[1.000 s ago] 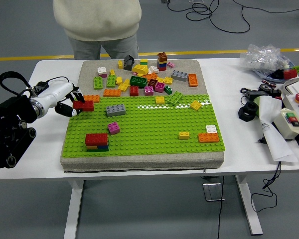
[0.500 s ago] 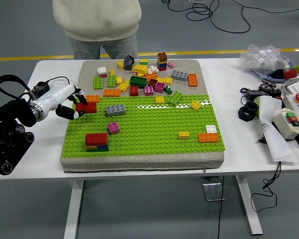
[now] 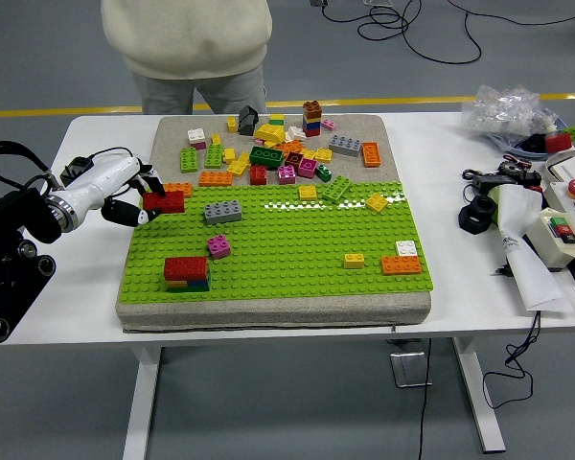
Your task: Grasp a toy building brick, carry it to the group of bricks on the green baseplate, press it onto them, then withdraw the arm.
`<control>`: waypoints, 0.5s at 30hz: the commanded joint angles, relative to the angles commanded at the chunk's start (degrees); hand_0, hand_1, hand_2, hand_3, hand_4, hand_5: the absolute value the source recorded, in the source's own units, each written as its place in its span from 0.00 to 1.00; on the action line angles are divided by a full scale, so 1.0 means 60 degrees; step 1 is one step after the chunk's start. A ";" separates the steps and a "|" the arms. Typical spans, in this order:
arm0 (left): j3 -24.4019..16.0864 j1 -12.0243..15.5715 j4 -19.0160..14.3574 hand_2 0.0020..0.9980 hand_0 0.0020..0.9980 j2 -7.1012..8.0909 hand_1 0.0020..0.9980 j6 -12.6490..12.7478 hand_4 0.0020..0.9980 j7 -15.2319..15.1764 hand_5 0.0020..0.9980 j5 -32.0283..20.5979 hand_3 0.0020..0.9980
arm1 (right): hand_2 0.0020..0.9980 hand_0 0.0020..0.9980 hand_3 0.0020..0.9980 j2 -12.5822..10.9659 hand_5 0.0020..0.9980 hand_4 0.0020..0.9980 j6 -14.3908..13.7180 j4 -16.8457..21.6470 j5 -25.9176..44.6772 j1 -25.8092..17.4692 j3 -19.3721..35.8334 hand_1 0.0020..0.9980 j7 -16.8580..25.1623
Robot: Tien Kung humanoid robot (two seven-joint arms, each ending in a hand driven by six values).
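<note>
My left hand (image 3: pixel 144 198) comes in from the left edge and is shut on a red brick (image 3: pixel 164 201), holding it just over the left edge of the green baseplate (image 3: pixel 287 249). A stack of bricks (image 3: pixel 187 272), red on top with yellow, blue and green below, stands on the baseplate's near left part, apart from the hand. A grey brick (image 3: pixel 222 212) and a pink brick (image 3: pixel 218 246) sit on the plate to the right of them. My right arm is out of view.
Several loose bricks (image 3: pixel 268 153) lie on the grey pad behind the baseplate. A person (image 3: pixel 187 48) stands at the far side. A control box (image 3: pixel 567 225), paper, cables and a plastic bag (image 3: pixel 513 110) are on the table's right.
My left arm has drawn slightly back to the left and up, with the red brick still in the hand. The bricks on the baseplate have not moved.
</note>
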 joint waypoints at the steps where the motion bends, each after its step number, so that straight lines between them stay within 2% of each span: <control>1: -0.0050 0.0118 -0.0168 0.50 0.61 0.0078 0.53 -0.0014 0.47 0.0018 0.00 -0.0034 0.51 | 0.77 0.77 0.76 -0.0001 0.70 0.97 -0.0001 0.0000 0.0004 -0.0016 0.0007 0.71 0.0002; 8: -0.0387 0.0847 -0.1198 0.50 0.61 0.0449 0.53 -0.0101 0.47 0.0083 0.00 -0.0184 0.51 | 0.77 0.77 0.77 -0.0009 0.70 0.97 -0.0003 0.0000 0.0009 -0.0065 0.0046 0.71 0.0006; 15: -0.0578 0.1317 -0.1874 0.50 0.61 0.0625 0.53 -0.0166 0.47 0.0138 0.00 -0.0202 0.51 | 0.77 0.77 0.77 -0.0027 0.70 0.97 -0.0008 0.0000 0.0028 -0.0077 0.0067 0.71 0.0005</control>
